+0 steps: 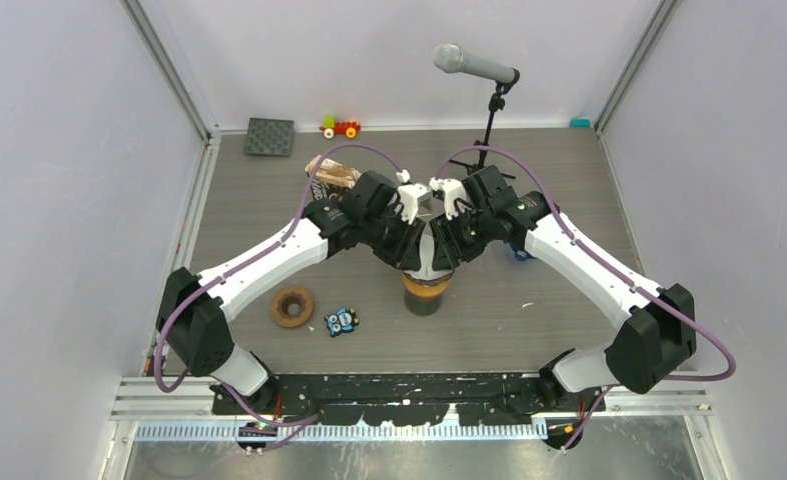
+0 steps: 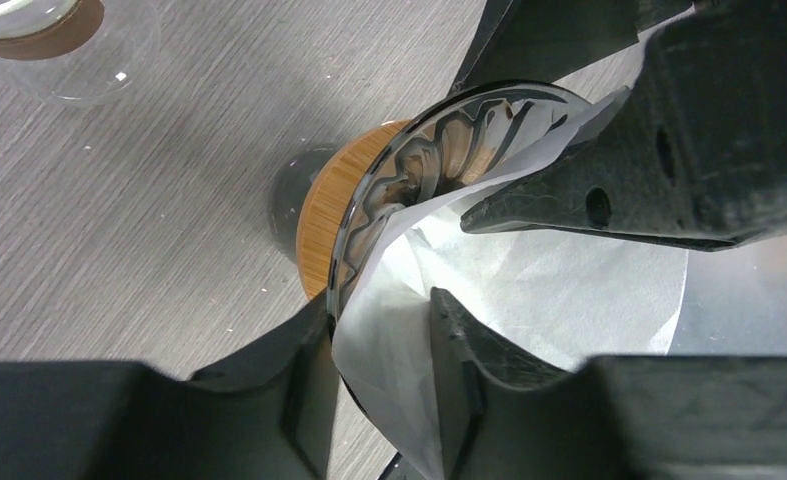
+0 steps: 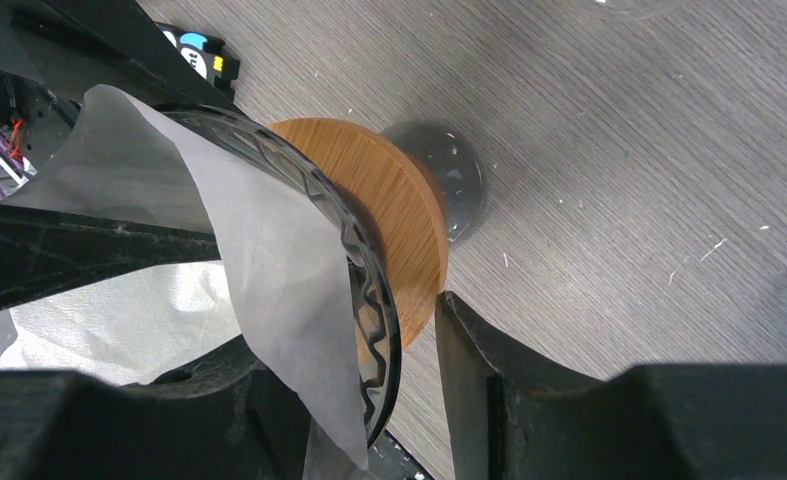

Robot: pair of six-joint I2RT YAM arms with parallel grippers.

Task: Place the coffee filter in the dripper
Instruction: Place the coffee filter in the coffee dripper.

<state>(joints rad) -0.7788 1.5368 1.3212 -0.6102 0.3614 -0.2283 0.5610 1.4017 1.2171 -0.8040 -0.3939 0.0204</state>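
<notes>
Both arms meet over the middle of the table (image 1: pixel 579 180), wrists tipped down onto the dripper (image 1: pixel 425 287). The dripper stands upright: a ribbed glass cone with a bamboo collar (image 3: pixel 399 230) under it and a dark foot on the boards.

The coffee filter (image 2: pixel 559 290) is white paper, opened out, with its lower part in the cone. It is not seated evenly. The edge is creased and stands up above the glass rim on both sides that the wrist cameras show. How deep it sits I cannot tell.

The left gripper (image 2: pixel 379 305) has its jaws partway apart, astride the rim on the left side. One finger is outside the glass and the other is inside against the paper, with the rim and the filter wall running between them. Whether they actually pinch the paper I cannot tell.

The right gripper (image 3: pixel 354 330) also has its jaws apart, astride the rim on the right side. The inner finger is behind the paper. The outer finger (image 3: pixel 489 370) stands clear of the collar, with bare table showing in the gap. It has hold of nothing.

Elsewhere:
- Near-left of the dripper are a brown ring (image 1: pixel 293 306) and a small blue-and-black toy (image 1: pixel 342 321).
- A microphone (image 1: pixel 476 65) on a stand is at the far side.
- A toy car (image 1: pixel 340 127) and a dark square mat (image 1: pixel 270 137) lie far left.
- A brown packet (image 1: pixel 331 172) lies just beyond the left arm.
</notes>
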